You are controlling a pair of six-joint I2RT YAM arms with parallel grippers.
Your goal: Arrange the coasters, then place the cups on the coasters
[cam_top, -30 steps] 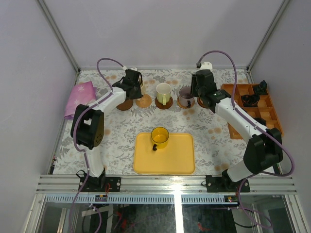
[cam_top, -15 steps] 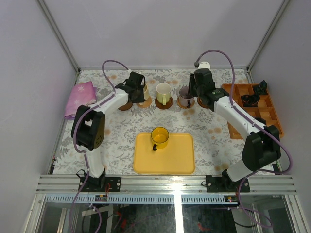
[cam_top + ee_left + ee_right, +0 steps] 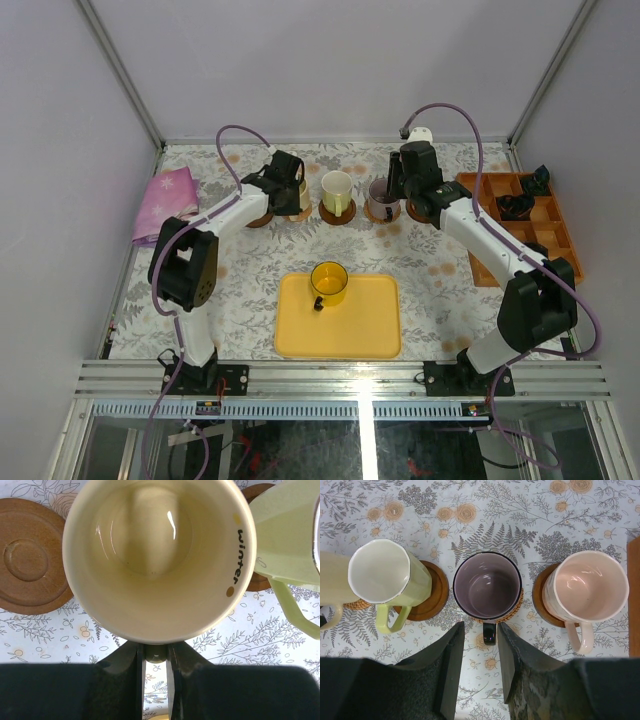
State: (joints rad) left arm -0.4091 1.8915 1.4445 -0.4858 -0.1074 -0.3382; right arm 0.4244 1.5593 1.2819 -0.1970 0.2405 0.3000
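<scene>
My left gripper (image 3: 156, 652) is shut on the handle of the cream cup (image 3: 160, 555), whose bowl fills the left wrist view. From above, this cup (image 3: 298, 188) hangs over a light tan coaster (image 3: 297, 211); contact cannot be told. An empty dark coaster (image 3: 30, 562) lies left of it. The pale green cup (image 3: 385, 572), the purple-grey cup (image 3: 487, 585) and the pink cup (image 3: 587, 587) each stand on a coaster. My right gripper (image 3: 481, 640) is open, its jaws well above the purple-grey cup's black handle without touching it. The yellow cup (image 3: 328, 282) stands on the yellow tray (image 3: 370, 320).
A pink cloth (image 3: 165, 200) lies at the back left. An orange compartment tray (image 3: 520, 225) with black objects (image 3: 515, 205) sits along the right edge. White walls close in the table on three sides.
My left gripper has carried the cream cup slightly to the right, above the tan coaster. The right gripper shifted slightly toward the purple-grey cup, then held still.
</scene>
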